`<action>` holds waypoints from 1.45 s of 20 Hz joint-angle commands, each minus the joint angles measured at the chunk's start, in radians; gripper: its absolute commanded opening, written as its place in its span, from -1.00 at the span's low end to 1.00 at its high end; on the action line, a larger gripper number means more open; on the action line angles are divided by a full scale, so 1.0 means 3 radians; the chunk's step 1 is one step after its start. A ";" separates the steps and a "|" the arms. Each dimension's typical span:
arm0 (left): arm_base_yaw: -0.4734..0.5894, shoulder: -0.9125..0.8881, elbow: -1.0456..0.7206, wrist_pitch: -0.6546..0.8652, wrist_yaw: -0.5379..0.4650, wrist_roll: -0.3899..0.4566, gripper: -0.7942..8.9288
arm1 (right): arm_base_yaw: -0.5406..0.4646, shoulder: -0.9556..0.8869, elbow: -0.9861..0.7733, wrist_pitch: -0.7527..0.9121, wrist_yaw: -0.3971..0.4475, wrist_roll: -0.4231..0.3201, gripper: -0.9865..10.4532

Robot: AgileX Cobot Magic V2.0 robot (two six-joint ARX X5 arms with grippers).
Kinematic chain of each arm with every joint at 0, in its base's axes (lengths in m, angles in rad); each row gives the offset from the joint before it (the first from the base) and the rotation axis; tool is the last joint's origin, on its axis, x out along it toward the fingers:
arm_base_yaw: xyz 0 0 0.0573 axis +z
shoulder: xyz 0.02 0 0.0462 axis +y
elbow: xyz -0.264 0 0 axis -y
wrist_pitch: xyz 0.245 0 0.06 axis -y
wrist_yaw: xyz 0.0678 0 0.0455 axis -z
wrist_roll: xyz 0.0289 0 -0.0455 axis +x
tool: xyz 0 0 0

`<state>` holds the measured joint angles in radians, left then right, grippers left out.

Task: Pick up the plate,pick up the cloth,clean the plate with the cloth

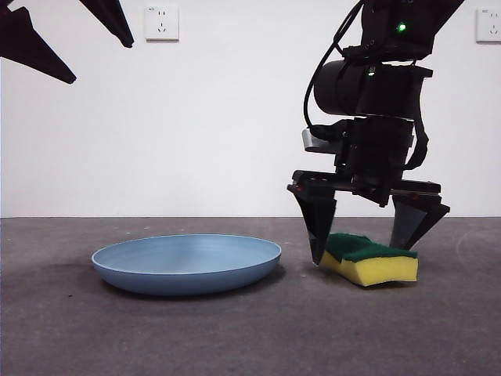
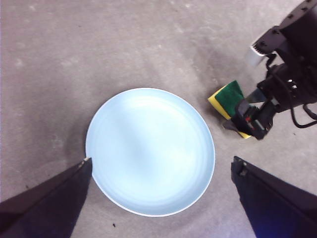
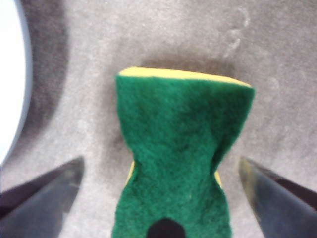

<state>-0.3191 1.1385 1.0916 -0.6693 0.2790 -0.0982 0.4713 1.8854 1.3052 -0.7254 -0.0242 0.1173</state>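
Note:
The light-blue plate (image 1: 186, 262) lies flat on the grey table, left of centre; it also shows in the left wrist view (image 2: 150, 151) and as an edge in the right wrist view (image 3: 11, 74). The cloth is a yellow sponge with a green top (image 1: 372, 258), lying just right of the plate (image 2: 228, 96) (image 3: 183, 148). My right gripper (image 1: 366, 239) is open and low, with one jaw on each side of the sponge and not closed on it (image 3: 161, 161). My left gripper (image 2: 161, 161) is open and empty, high above the plate, seen at the top left corner (image 1: 82, 47).
The grey table (image 1: 250, 337) meets a white wall with two sockets (image 1: 161, 22). The right arm (image 2: 290, 74) stands beside the plate's right side.

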 commanded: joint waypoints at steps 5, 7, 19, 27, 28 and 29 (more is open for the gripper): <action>-0.0009 0.0009 -0.0014 0.0009 -0.0145 0.0067 0.12 | 0.0000 -0.0395 -0.0020 -0.0071 0.0003 0.0019 0.01; -0.0009 0.0009 -0.0014 0.0003 -0.0314 0.0072 0.00 | 0.0001 -0.0662 -0.0020 -0.0131 0.0000 0.0015 -0.75; -0.0065 -0.0104 -0.0015 0.0010 -0.0581 0.0460 -0.85 | 0.0100 -0.2012 -0.0022 -0.0075 0.0219 -0.0031 -0.84; -0.0404 -0.0912 -0.0267 0.0365 -0.1024 0.0416 -0.85 | 0.0621 -0.2778 -0.0526 0.0605 0.0701 -0.0045 -0.84; -0.0436 -0.1052 -0.0413 0.0486 -0.1081 0.0404 -0.85 | 0.0702 -0.2873 -0.0698 0.0722 0.0792 -0.0046 -0.84; -0.0454 -0.1166 -0.0548 0.0586 -0.1105 0.0392 -0.85 | 0.0753 -0.2955 -0.0860 0.0833 0.0814 -0.0046 -0.84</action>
<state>-0.4507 0.7967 0.9424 -0.5007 -0.0463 0.0246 0.6933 1.0019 1.0691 -0.4805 0.2123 0.1081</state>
